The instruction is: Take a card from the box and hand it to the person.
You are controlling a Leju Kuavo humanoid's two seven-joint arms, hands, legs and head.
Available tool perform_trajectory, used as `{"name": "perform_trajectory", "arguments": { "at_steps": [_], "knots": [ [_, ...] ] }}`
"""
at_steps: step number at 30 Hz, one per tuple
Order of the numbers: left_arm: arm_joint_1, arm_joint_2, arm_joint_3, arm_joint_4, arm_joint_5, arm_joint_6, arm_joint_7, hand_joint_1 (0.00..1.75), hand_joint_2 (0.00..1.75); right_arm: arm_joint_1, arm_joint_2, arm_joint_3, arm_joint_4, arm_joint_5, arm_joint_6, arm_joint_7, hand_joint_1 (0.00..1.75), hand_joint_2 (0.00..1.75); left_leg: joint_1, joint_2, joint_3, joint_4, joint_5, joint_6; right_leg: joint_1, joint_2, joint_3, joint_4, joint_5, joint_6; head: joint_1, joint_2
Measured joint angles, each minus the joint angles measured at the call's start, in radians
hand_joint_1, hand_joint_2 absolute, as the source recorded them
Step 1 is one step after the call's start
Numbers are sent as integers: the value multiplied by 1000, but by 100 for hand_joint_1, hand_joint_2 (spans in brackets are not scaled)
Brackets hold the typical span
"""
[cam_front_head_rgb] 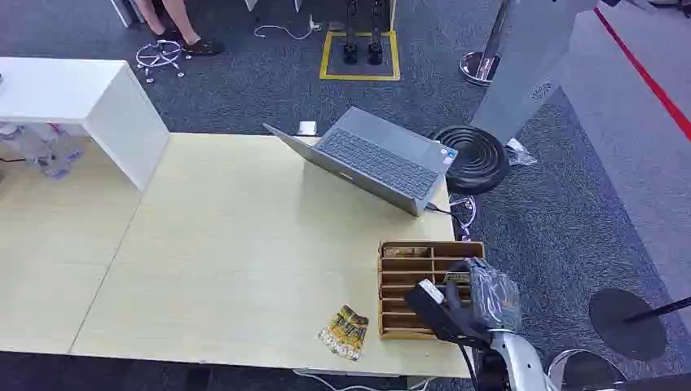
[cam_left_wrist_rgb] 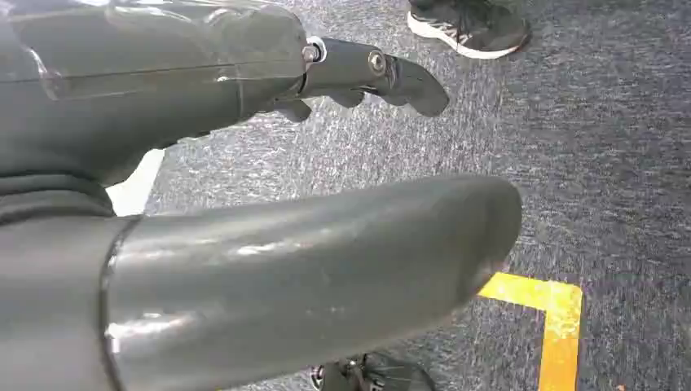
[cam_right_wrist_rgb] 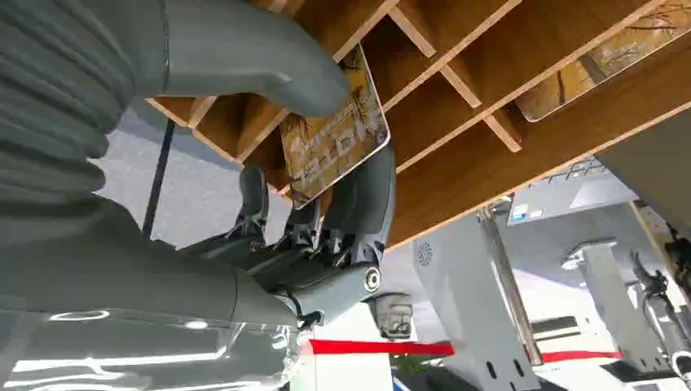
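Over the wooden box (cam_front_head_rgb: 430,287) at the near right corner of the counter (cam_front_head_rgb: 236,261), the robot's right hand (cam_front_head_rgb: 466,303) has a card (cam_right_wrist_rgb: 336,137) pinched between its thick thumb and the darker fingers (cam_right_wrist_rgb: 368,199) beneath it. From the wrist camera the card reads plainly: a yellowish printed piece with rounded corners, thumb on one face, fingers on the other. Its free end points away from the palm toward the box's dividers, so its long axis runs roughly out along the line of the fingers. It looks partly clear of its compartment, though I cannot tell whether its far end is touching the wood.

Another card (cam_right_wrist_rgb: 607,57) lies in a compartment farther out from the hand, and a small loose fan of cards (cam_front_head_rgb: 345,332) sits on the counter just beside the box, on the side away from the arm.

The left hand (cam_left_wrist_rgb: 269,236) hangs over the carpet with nothing in it, fingers apart, well away from the box. The right hand is plainly the one to carry this through; I'd judge the coming move to be a lift straight out along the card's length, before any turn toward a person.
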Motion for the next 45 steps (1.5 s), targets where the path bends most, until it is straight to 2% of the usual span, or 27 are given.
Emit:
{"name": "perform_trajectory", "arguments": {
  "at_steps": [6,13,22,26,31,40,42,45],
  "knots": [
    [0,0,0,0,-2,0,0,0,0,-1,0,3,0,14,2,8,108,175,0,0,0,0,0,0,0,0,0,0,0,0,0,0],
    [0,0,0,0,-6,0,1,0,0,-1,0,6,0,50,16,16,124,175,0,0,0,0,0,0,0,0,0,0,0,0,0,0],
    [0,0,0,0,-11,0,3,0,0,-4,0,12,0,72,26,24,126,175,0,0,0,0,0,0,0,0,0,0,0,0,0,0],
    [0,0,0,0,-13,0,6,0,0,-4,0,13,0,77,29,24,136,175,0,0,0,0,0,0,0,0,0,0,0,0,0,0],
    [0,0,0,0,-14,0,7,0,0,-9,0,13,0,89,37,24,141,175,0,0,0,0,0,0,0,0,0,0,0,0,0,0],
    [0,0,0,0,-14,0,21,0,0,-19,-5,16,-11,123,74,24,140,175,0,0,1,0,0,0,0,0,0,0,0,0,0,0],
    [0,0,0,0,-14,0,21,0,0,-19,-6,16,-11,124,74,24,148,175,0,0,1,0,0,0,0,0,0,0,0,0,0,0],
    [0,0,0,0,-14,0,21,0,0,-20,-8,18,-12,128,80,25,152,175,0,0,1,0,0,0,0,0,0,0,0,0,0,0]
  ]
}}
